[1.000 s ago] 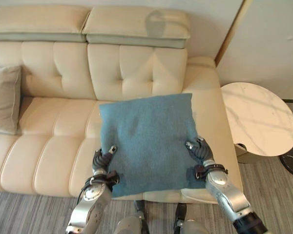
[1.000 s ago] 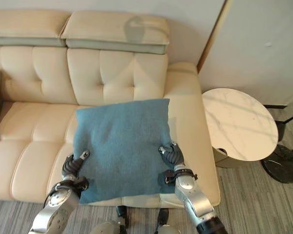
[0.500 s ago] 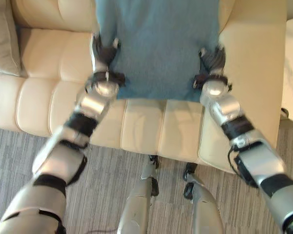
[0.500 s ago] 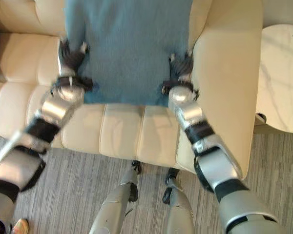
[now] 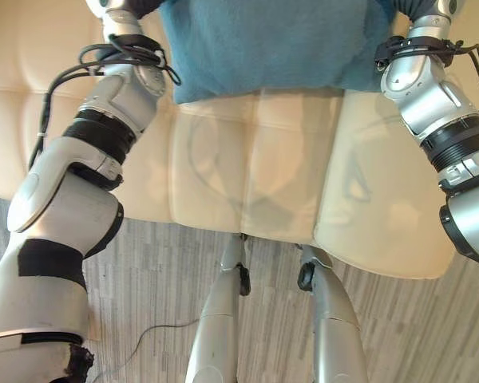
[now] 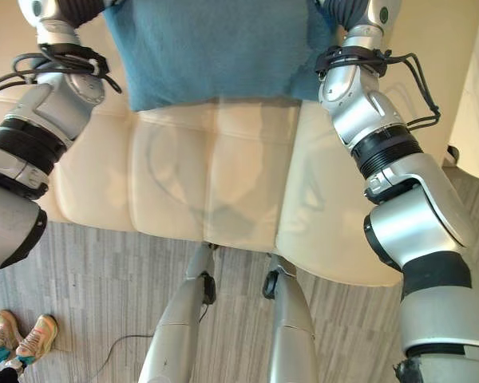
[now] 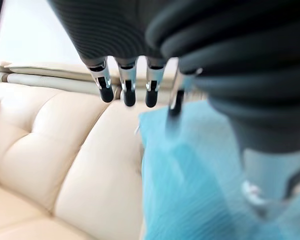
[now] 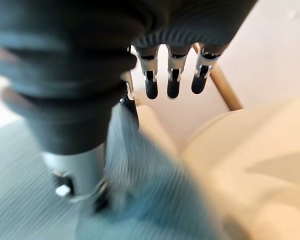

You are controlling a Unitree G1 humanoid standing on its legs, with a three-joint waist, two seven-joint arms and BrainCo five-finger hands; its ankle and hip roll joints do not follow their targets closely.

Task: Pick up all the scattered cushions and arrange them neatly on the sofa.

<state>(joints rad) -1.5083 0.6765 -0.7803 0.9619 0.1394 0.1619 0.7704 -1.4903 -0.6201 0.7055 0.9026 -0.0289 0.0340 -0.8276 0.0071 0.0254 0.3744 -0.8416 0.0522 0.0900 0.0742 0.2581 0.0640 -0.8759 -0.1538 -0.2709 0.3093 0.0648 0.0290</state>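
Blue cushion (image 5: pixel 263 44) is on the sofa (image 5: pixel 255 175) seat, between the two hands, its near hem running left-right across the seat; the rest runs up out of the eye views, so long axis can't be called. Its near edge sags a bit in the middle, with soft rounded corners. Fabric is a matte, fine-ribbed weave — teal-blue, slightly fuzzy.

Left hand (image 7: pixel 127 82): in its wrist view the fingers hang straight in a row over the cushion's edge, with one finger and the thumb (image 7: pixel 176 97) opening over the blue fabric — letting go of it. Right hand (image 8: pixel 172 75): same arrangement, three fingers straight, thumb (image 8: pixel 127 90) open over the cushion.

Sofa is cream leather, smooth and glossy; the seat is split into padded vertical panels, with a tufted backrest and headrest pads visible from the left wrist. Floor (image 6: pixel 96 263) is grey striped carpet. A person's shoes (image 6: pixel 20 335) at the lower left of the right eye view.
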